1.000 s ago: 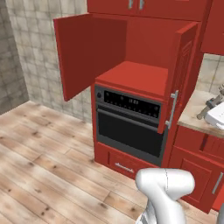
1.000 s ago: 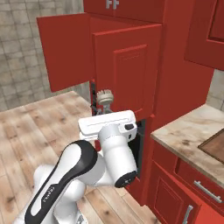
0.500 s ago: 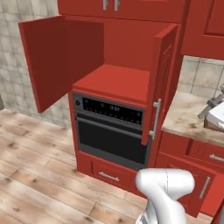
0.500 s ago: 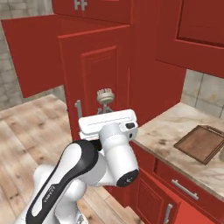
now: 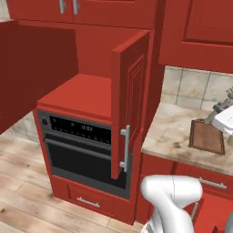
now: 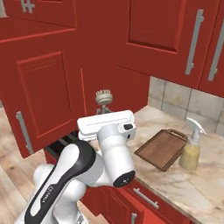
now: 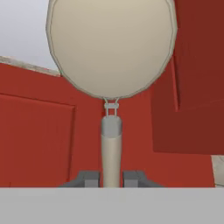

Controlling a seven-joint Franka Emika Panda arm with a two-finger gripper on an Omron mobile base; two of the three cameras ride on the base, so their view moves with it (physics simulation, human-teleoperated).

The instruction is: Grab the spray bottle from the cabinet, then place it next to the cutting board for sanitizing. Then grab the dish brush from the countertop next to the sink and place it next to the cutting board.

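From the left base view the cutting board (image 5: pixel 207 136) lies on the countertop (image 5: pixel 175 136) to the right of the open cabinet (image 5: pixel 91 95), whose panelled door (image 5: pixel 129 100) stands swung out between niche and board; below the niche sits a black oven (image 5: pixel 79 145), and a pale tip of the dish brush (image 5: pixel 229 96) juts in just above and right of the board. The right base view gives what that one lacks: the spray bottle (image 6: pixel 191 146) stands upright on the countertop just beside the board's far right edge, apart from it, and the dish brush rises head-up above the arm's hand, left of the board and well apart from it, its handle going down behind the white hand. The hand view shows the grip itself: the gripper (image 7: pixel 111 179) is pinched onto the brush's pale handle, one dark fingertip (image 7: pixel 89 178) on each side, with the round head looming large at the top against red cupboard fronts. Compared with half a second ago the whole scene has slid leftward in both base views, so the base has driven; the board now sits nearer and the bottle has come into sight.
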